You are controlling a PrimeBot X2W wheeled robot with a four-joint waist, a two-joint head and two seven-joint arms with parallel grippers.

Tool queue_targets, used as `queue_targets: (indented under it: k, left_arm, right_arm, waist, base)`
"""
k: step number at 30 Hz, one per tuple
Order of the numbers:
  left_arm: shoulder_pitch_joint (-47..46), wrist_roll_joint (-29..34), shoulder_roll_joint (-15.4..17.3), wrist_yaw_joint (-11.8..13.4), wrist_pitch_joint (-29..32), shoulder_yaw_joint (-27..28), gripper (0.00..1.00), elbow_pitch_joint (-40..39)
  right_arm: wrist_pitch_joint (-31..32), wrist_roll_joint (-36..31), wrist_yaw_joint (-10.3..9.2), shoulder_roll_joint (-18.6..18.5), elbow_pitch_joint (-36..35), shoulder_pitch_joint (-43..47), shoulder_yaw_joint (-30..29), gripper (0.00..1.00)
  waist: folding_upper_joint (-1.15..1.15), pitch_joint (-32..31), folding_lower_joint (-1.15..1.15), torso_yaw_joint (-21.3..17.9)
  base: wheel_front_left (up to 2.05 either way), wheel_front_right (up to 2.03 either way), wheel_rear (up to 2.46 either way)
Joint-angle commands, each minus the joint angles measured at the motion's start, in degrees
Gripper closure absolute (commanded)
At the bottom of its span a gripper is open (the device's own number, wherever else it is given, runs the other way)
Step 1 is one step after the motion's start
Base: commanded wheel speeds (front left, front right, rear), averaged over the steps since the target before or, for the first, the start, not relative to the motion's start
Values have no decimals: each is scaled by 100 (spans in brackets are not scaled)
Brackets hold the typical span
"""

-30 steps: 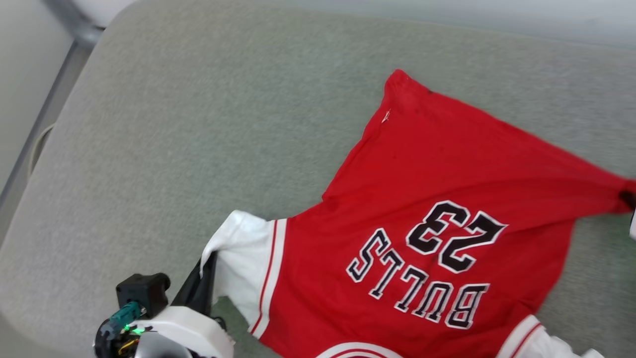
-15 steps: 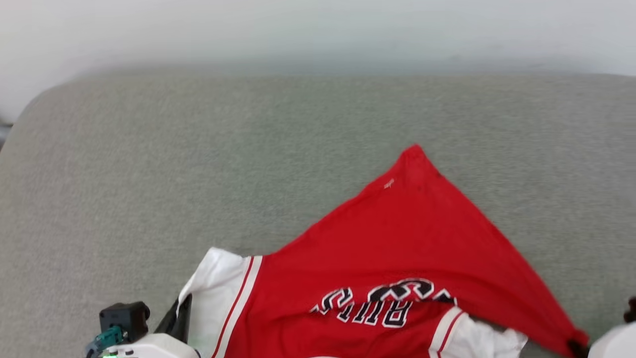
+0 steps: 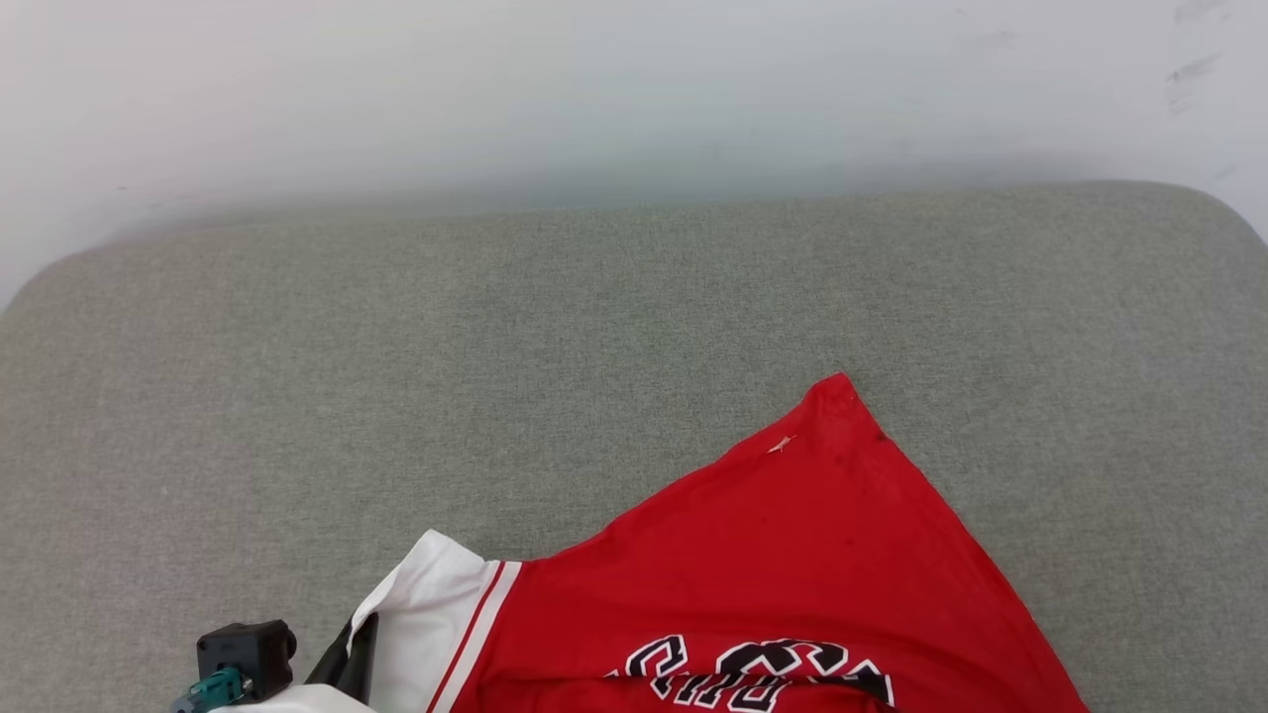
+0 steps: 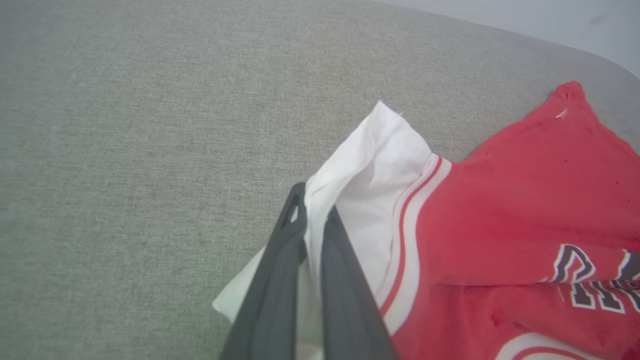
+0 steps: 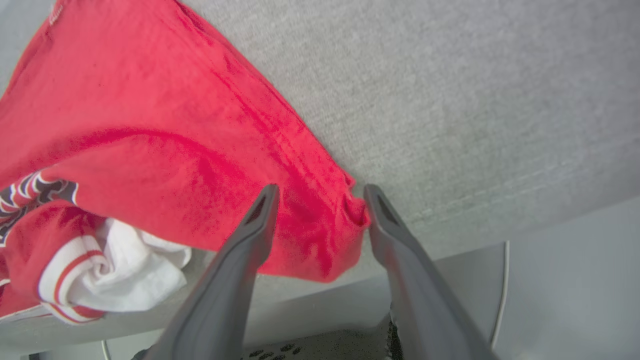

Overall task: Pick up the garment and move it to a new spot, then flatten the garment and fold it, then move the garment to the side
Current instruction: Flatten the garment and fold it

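**Left wrist view: left gripper [image 4: 314, 207] pinching the sleeve, right gripper [image 5: 320, 191] spread wide**

In the left wrist view the two long dark fingers of the left gripper lie almost together, with a fold of white sleeve cloth caught between them near their tips. The cloth belongs to the red sports-jersey garment [image 4: 500, 215], which has white sleeve panels, red-and-white striped trim and black, white-outlined block lettering. The white panel rises past the fingertips and shows on both sides of the fingers. The striped trim runs just right of the right-hand finger, and the red body with its lettering spreads farther to that side. Left of the fingers and beyond their tips lies bare grey-green woven upholstery [image 4: 125, 125], on which the garment rests.

In the right wrist view the fingers stand far apart and clamp nothing. A bunched red hem corner sits in the gap between them, touching the inner face of the right-hand finger near its tip. Whether it touches the left-hand finger I cannot tell. Red cloth stretches from the gap past the tips and off to the left, and a crumpled white sleeve with striped trim lies left of the left-hand finger. Nearer the wrist, the corner reaches the upholstery's edge. A thin pale cable [image 5: 501, 290] hangs right of the right-hand finger.

In the head view a dark finger of the left gripper sits against the white sleeve's edge.
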Motion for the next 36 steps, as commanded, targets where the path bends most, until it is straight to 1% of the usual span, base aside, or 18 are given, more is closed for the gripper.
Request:
queue_targets:
  k: [1,6,8,11,14,15,18,21,25,27,31,36]
  left_arm:
    - [-33,8,10,26,12,-5,100,-32]
    - [-139,73,32,59,34,-29,100,-169]
    - [-217,126,23,86,44,-60,100,-226]
    - [-411,237,-23,63,97,-157,100,-342]
    - [-606,310,-77,55,110,-225,100,-402]
    - [-669,314,-112,45,97,-235,100,-410]
    - [-839,356,-202,-24,55,-303,100,-366]
    - [-1003,358,-274,-106,24,-354,100,-328]
    - [-1182,395,-384,-202,-20,-436,100,-206]
    - [-1292,399,-411,-256,-55,-454,100,-158]
    - [-1492,459,-486,-345,-85,-517,100,-76]
    - [-1675,509,-556,-400,-137,-583,100,-34]
  right_arm:
    - [-270,-54,-5,-2,-18,-144,26,0]
    - [-1273,-395,-5,1,-139,-684,4,0]
    - [-1569,-436,-5,-6,-56,-968,-21,0]
    - [-1777,-477,-5,-153,189,-1349,82,0]
    - [-1694,-443,-6,-455,526,-1813,346,0]
    - [-1601,-366,-6,-544,663,-2004,444,0]
    - [-1036,-180,-8,-931,1086,-2487,817,0]
    - [-226,135,-5,-1294,1386,-3068,1160,0]
    - [698,471,-5,-1693,1619,-3685,1529,0]
    - [1022,547,-5,-1827,1667,-4002,1712,0]
    - [1319,581,-5,-2070,1809,-4540,2151,0]
    - [1315,669,-6,-2263,2183,-5032,2647,0]
  waist:
    - [0,16,1,-2]
    - [0,137,1,66]
    - [0,207,1,144]
    - [0,305,1,353]
    - [0,439,1,506]
    - [0,489,1,564]
    - [0,639,1,742]
    - [0,811,1,900]
    - [0,976,1,1118]
    - [0,1073,1,1200]
    - [0,1278,1,1329]
    - [0,1472,1,1430]
  base:
    - [0,0,0]
    - [0,0,0]
    - [0,0,0]
    - [0,0,0]
    - [0,0,0]
    - [0,0,0]
    - [0,0,0]
    - [0,0,0]
    - [0,0,0]
    - [0,0,0]
    - [0,0,0]
    - [0,0,0]
